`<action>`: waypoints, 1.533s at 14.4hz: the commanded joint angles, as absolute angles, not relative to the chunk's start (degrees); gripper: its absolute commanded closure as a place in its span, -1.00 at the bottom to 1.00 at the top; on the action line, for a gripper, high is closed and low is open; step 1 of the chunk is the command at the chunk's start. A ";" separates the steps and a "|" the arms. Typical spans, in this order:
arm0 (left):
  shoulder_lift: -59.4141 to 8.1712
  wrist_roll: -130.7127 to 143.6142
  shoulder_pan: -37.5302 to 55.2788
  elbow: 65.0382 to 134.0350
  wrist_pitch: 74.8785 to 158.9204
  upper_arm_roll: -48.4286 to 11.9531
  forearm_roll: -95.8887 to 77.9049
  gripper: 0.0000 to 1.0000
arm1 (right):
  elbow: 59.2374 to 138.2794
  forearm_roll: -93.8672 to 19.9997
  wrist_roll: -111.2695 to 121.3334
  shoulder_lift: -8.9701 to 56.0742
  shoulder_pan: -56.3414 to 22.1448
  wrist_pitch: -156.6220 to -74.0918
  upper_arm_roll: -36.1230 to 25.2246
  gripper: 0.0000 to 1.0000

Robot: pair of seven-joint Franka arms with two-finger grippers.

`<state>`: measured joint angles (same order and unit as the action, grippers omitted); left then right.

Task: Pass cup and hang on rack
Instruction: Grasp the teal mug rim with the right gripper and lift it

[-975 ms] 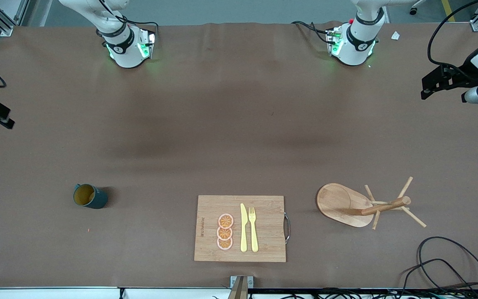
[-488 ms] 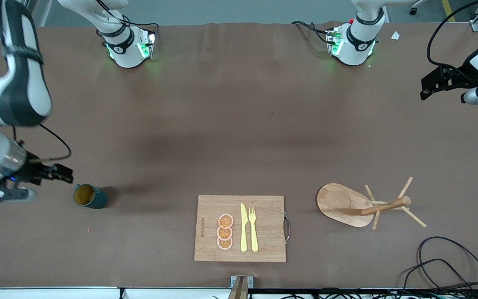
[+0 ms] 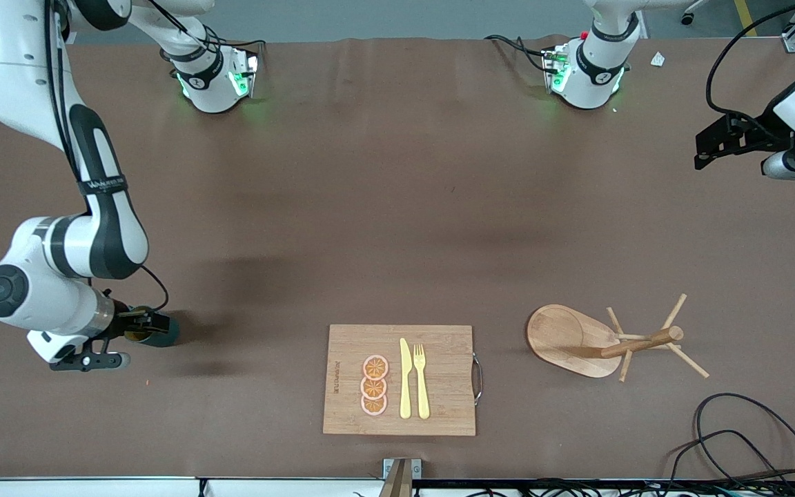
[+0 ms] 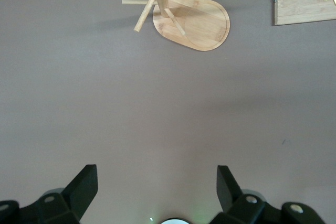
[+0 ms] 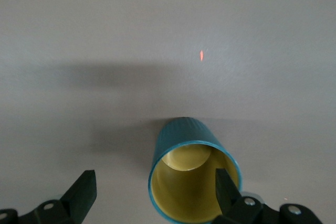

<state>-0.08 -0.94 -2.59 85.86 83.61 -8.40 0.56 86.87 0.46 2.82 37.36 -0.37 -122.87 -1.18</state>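
The teal cup [image 3: 165,332] with its yellow inside stands upright on the table toward the right arm's end. My right gripper [image 3: 136,326] is open just above it. In the right wrist view the cup [image 5: 181,142] shows mouth up, one fingertip [image 5: 227,186] over its mouth and the other [image 5: 84,188] outside the wall; the right gripper [image 5: 155,187] holds nothing. The wooden rack [image 3: 572,339] stands toward the left arm's end. My left gripper [image 3: 707,146] waits open and empty at that end of the table; its wrist view shows the gripper [image 4: 156,186] and the rack [image 4: 202,22].
A wooden cutting board [image 3: 439,373] with a yellow knife, a yellow fork and three orange slices lies between cup and rack, near the front camera's edge. Black cables [image 3: 749,435] lie near the rack at the table's corner.
The right arm has swung in from the table's edge and brought its open gripper down to the cup. The left gripper has barely moved.
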 commanded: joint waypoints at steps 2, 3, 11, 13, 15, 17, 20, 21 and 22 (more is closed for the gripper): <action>-0.44 -2.02 -2.90 84.81 83.58 -8.44 -0.35 -1.00 | 87.10 0.35 3.08 38.66 -0.62 -122.78 -0.97 -0.97; -0.44 -2.02 -2.90 84.81 83.58 -8.44 -0.35 -1.00 | 87.10 0.35 3.16 39.02 -0.44 -123.04 -0.97 -0.68; -0.35 -2.11 -2.90 84.81 83.58 -8.44 -0.35 -1.00 | 87.19 0.44 3.08 39.11 -0.17 -122.78 -0.97 0.83; -0.35 -2.11 -2.99 84.81 83.58 -8.52 -0.26 -1.00 | 87.10 0.44 3.08 38.94 -0.44 -122.78 -0.97 0.93; -0.35 -2.11 -2.90 84.81 83.58 -8.53 -0.26 -1.00 | 86.58 0.44 2.64 38.59 -1.49 -122.78 -0.88 0.95; -0.35 -2.11 -2.90 84.81 83.58 -8.53 -0.26 -1.00 | 86.13 0.26 2.46 36.75 -5.78 -122.52 -0.88 0.95; -0.35 -2.11 -2.90 84.81 83.58 -8.53 -0.26 -1.00 | 84.39 -0.61 -5.06 34.80 -12.19 -122.17 -0.88 0.95; -0.26 -2.11 -2.90 84.81 83.58 -8.53 -0.26 -1.00 | 83.07 -0.88 -8.66 34.80 -14.74 -121.38 -0.79 0.95; -0.35 -2.11 -2.90 84.81 83.58 -8.53 -0.26 -1.00 | 81.40 -0.97 -13.57 34.80 -17.81 -120.77 -0.79 0.95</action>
